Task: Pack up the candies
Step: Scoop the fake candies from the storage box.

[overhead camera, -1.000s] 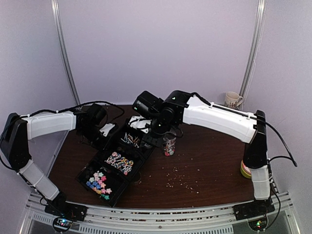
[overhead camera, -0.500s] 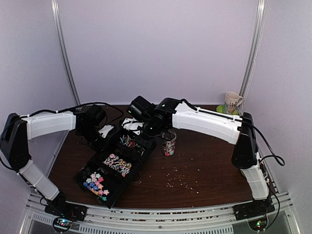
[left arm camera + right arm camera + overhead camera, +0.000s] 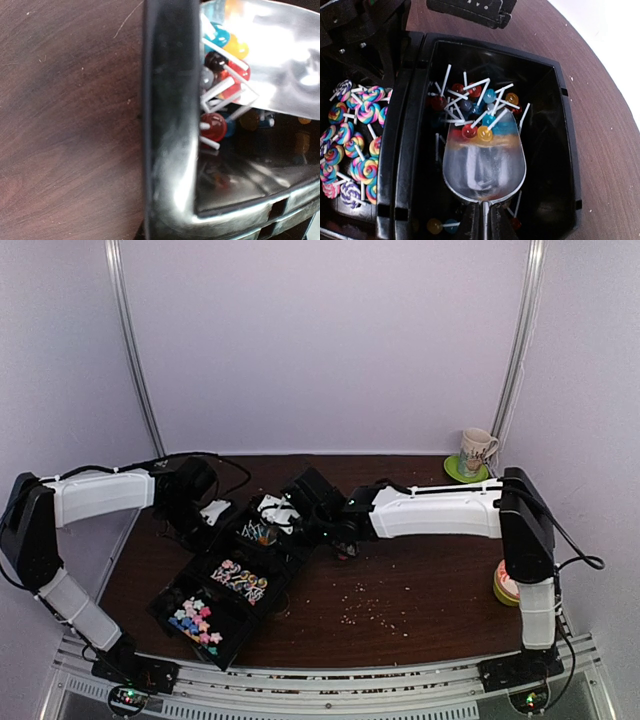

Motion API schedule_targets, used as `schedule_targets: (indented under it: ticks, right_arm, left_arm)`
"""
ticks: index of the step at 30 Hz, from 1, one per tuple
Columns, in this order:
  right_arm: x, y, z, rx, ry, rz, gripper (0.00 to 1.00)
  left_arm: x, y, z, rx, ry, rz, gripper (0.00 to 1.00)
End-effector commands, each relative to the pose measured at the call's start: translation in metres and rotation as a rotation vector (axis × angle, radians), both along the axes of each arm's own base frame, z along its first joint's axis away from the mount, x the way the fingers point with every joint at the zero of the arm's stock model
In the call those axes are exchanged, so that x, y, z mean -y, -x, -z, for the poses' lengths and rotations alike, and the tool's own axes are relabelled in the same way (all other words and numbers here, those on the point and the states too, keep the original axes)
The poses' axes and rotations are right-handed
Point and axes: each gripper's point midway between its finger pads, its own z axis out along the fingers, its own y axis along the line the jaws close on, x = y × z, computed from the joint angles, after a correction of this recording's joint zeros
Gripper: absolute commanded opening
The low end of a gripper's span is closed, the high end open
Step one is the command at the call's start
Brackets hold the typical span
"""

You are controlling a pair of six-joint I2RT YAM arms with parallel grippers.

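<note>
Candies (image 3: pixel 243 578) sorted by kind, the scoop (image 3: pixel 484 170) resting among one sort.
Ball lollipops (image 3: pixel 470 107) in red, blue, orange and dark shades, white sticks pointing every way, lie heaped just ahead of the scoop's lip; a red one (image 3: pixel 469 131) and a yellow one (image 3: pixel 484 133) sit on the lip itself, and a few lie under its handle. Swirled pink, blue, yellow and purple lollipops (image 3: pixel 350 145) fill the tray (image 3: pixel 568 150) compartment beside the scoop. Star-shaped sweets (image 3: pixel 198 618) lie farthest from it.
</note>
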Motion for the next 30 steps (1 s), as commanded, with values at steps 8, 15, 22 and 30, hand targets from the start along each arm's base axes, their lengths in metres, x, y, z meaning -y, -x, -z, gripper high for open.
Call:
schedule_targets:
  ticks: [8, 15, 22, 30]
  right_arm:
    - [-0.005, 0.006, -0.001, 0.024, -0.212, 0.000, 0.00]
    - [0.013, 0.002, -0.035, 0.092, -0.346, 0.034, 0.00]
    - [0.024, 0.003, -0.056, 0.145, -0.439, 0.048, 0.00]
    - [0.036, 0.002, -0.069, 0.205, -0.499, 0.074, 0.00]
  left_arm:
    - [0.038, -0.035, -0.068, 0.227, 0.243, 0.041, 0.00]
    - [0.032, -0.038, -0.063, 0.210, 0.224, 0.014, 0.00]
    - [0.030, -0.039, -0.060, 0.204, 0.215, 0.008, 0.00]
    - [0.030, -0.038, -0.057, 0.194, 0.209, 0.007, 0.00]
